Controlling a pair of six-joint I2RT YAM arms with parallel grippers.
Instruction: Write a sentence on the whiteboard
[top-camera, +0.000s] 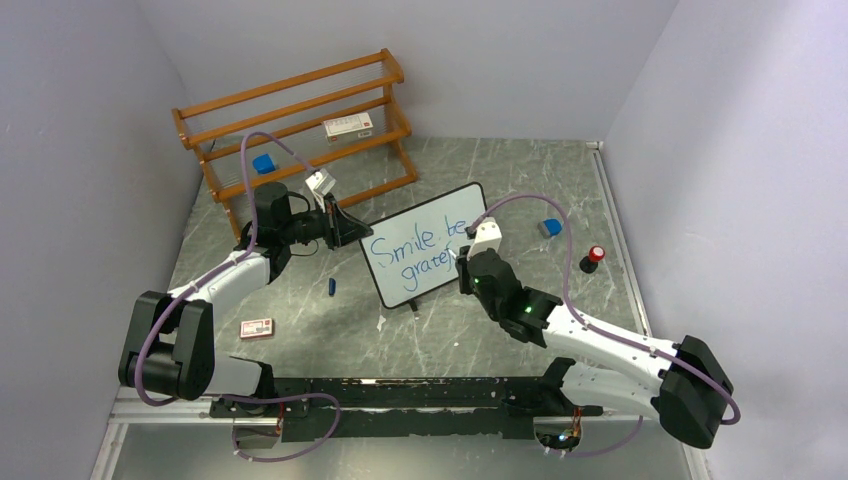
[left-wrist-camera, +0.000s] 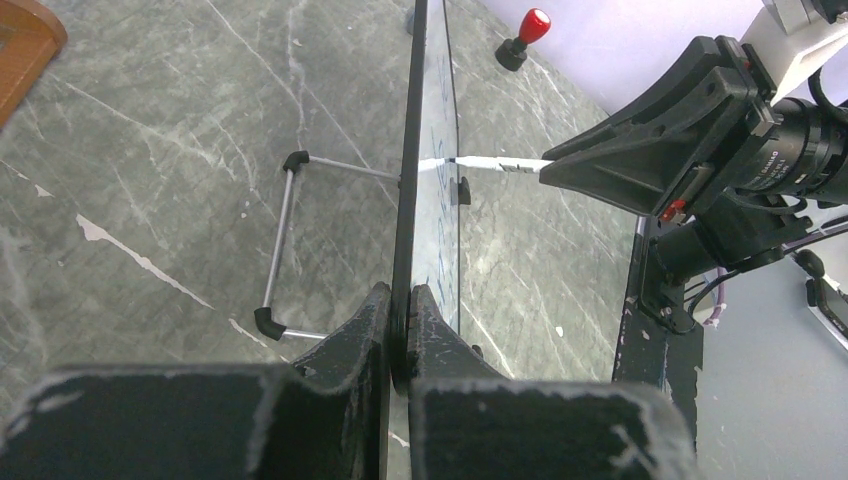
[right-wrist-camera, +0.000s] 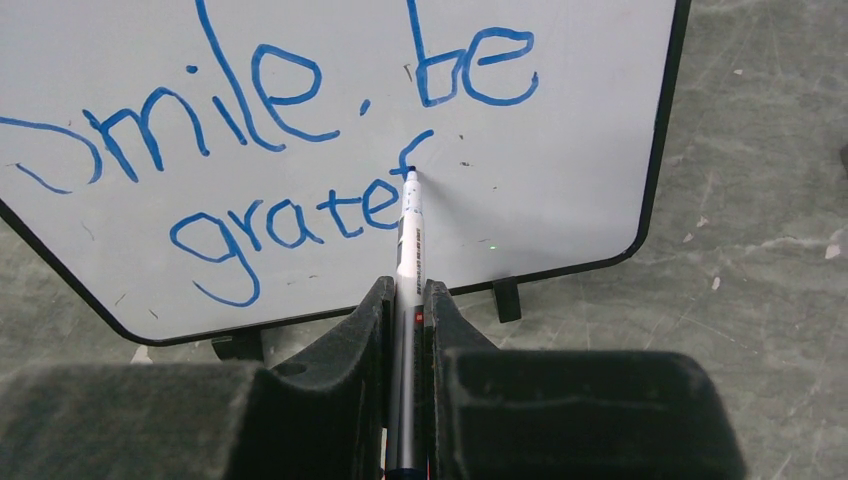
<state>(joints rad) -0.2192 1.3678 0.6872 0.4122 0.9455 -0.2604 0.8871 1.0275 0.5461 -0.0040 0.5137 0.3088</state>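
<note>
The whiteboard (top-camera: 440, 205) stands upright on its feet at the table's middle. Its blue sentence (top-camera: 415, 245) reads "Smile be" over "gratef" (right-wrist-camera: 270, 100). My left gripper (top-camera: 355, 228) is shut on the board's black left edge (left-wrist-camera: 410, 150); in the left wrist view the jaws (left-wrist-camera: 400, 300) pinch the thin frame. My right gripper (right-wrist-camera: 404, 295) is shut on a white marker (right-wrist-camera: 408, 230) whose tip touches the board (right-wrist-camera: 560, 180) just after the "f". The top view shows that gripper (top-camera: 470, 262) at the board's lower right.
A wooden rack (top-camera: 300, 120) stands at the back left with a red-white box (top-camera: 348, 127) and a blue block (top-camera: 263, 163) on it. A blue eraser (top-camera: 550, 228) and a red-topped stamp (top-camera: 592, 258) lie to the right. A small box (top-camera: 257, 328) and a blue cap (top-camera: 332, 287) lie left of the board.
</note>
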